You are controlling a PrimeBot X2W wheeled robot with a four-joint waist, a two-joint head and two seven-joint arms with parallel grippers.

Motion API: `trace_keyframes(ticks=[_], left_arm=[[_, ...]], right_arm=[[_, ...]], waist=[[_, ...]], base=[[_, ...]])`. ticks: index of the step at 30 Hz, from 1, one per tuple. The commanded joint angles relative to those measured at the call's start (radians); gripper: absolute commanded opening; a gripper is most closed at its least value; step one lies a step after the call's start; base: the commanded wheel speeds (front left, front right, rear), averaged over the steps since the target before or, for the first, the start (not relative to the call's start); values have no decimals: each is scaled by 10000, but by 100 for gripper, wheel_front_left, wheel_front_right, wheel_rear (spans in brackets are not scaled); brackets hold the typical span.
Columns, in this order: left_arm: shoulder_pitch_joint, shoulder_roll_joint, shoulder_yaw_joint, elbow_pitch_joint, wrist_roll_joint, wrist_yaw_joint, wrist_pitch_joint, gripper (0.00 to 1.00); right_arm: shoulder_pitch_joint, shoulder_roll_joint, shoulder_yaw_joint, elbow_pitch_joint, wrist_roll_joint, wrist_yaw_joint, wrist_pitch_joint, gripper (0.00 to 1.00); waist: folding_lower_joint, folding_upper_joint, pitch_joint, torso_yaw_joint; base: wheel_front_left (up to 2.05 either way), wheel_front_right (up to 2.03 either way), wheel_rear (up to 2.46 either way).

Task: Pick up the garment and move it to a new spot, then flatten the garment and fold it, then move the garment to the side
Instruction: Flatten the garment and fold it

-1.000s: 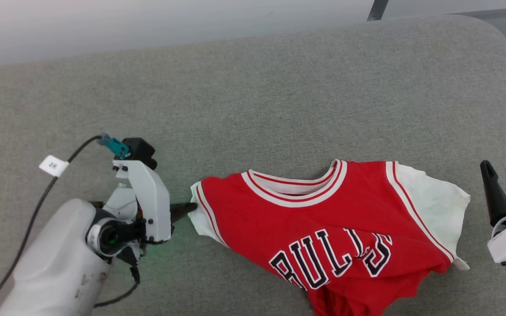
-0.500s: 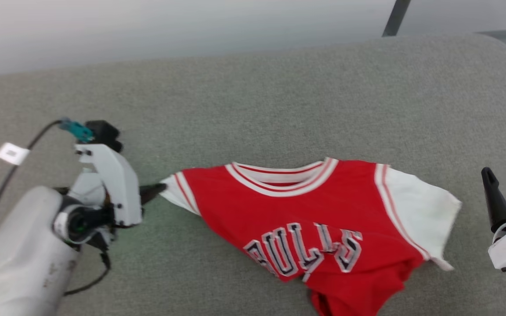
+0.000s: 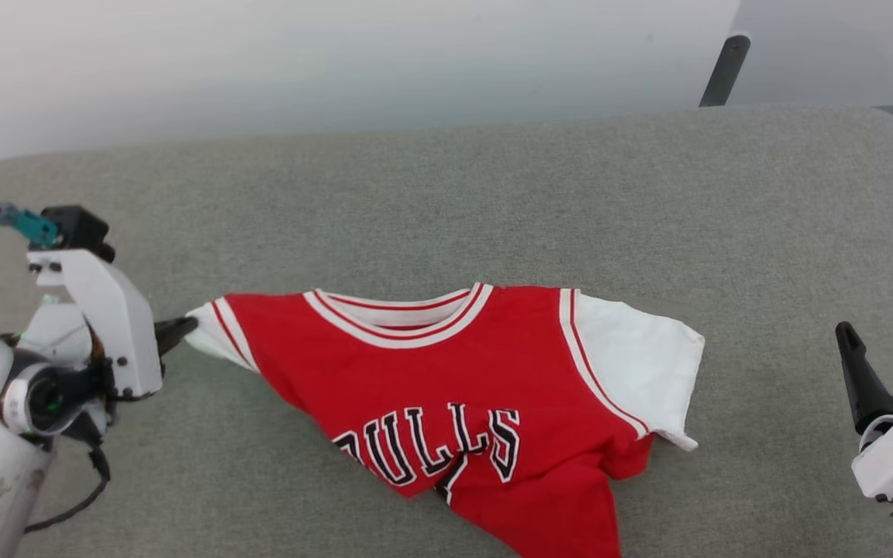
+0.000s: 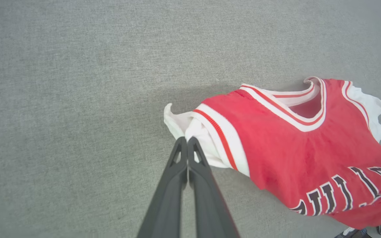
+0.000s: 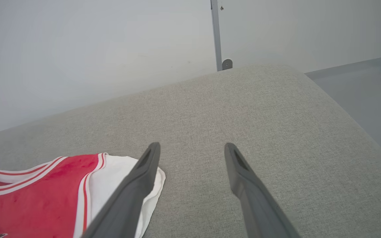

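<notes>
The red jersey-style T-shirt (image 3: 446,364), soft knit with white sleeves, striped trim and black white-outlined letters, lies chest-up at the lower middle of the head view on the grey woven-fabric counter (image 3: 493,194). Its collar faces the top of the frame. Its creased, bunched lower end runs off the bottom edge.

The left tool (image 3: 181,332), at the left edge of the frame, is pinched tight on the tip of the nearer white sleeve, which is drawn out to a point. In the left wrist view its dark fingers (image 4: 174,178) meet with cloth gathered at their tips.

The right tool (image 3: 874,335), at the lower right, stands wide with nothing between its fingers, apart from the other sleeve's loose edge.

Bare counter stretches above the shirt to the far edge, where a pale wall (image 3: 338,62) rises. The counter's upper right corner is rounded, near a dark post (image 3: 718,74).
</notes>
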Motion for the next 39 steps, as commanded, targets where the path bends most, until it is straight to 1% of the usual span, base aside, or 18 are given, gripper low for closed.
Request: trace_keyframes(ticks=[1,9,10,11,13,14,15,18,25,33,37,39], left_arm=[[122,13,27,-38,33,44,-22,0],[898,-245,183,-119,-368,367,-311,0],[983,-304,214,-71,-400,393,-398,12],[1071,-388,249,-9,-463,425,-472,26],[1217,-458,276,111,-482,433,-634,47],[1275,-462,303,173,-460,447,-743,84],[1328,-474,325,217,-449,439,-837,100],[1462,-537,420,327,-553,412,-1067,100],[1677,-430,549,386,-497,336,-1450,100],[1452,-321,280,302,-247,297,-1276,100],[1405,-289,194,471,-187,329,-1168,100],[1383,-260,172,573,-123,267,-1254,100]], right_arm=[[63,-26,13,-41,-64,1,5,100],[178,-8,204,-113,91,1,34,100],[166,-6,226,-116,103,1,26,100],[146,-2,246,-116,105,1,8,100],[90,3,290,-122,124,1,-70,100],[74,1,305,-125,119,1,-109,100],[58,-12,347,-133,132,1,-168,100],[83,-75,429,-128,169,1,-273,100],[262,-63,408,-39,203,1,-466,100],[403,-36,410,-62,232,1,-452,100],[412,-23,437,-111,255,1,-447,100],[405,-17,446,-134,261,1,-443,100]], waist=[[0,0,-27,33],[0,0,61,108],[0,0,75,104],[0,0,87,99],[0,0,103,85],[0,0,102,76],[0,0,95,63],[0,0,50,30],[0,0,-125,38],[0,0,-275,15],[0,0,-206,-80],[0,0,-131,-146]], base=[[0,0,0],[0,0,0],[0,0,0],[0,0,0],[0,0,0],[0,0,0],[0,0,0],[0,0,0],[0,0,0],[0,0,0],[0,0,0],[0,0,0]])
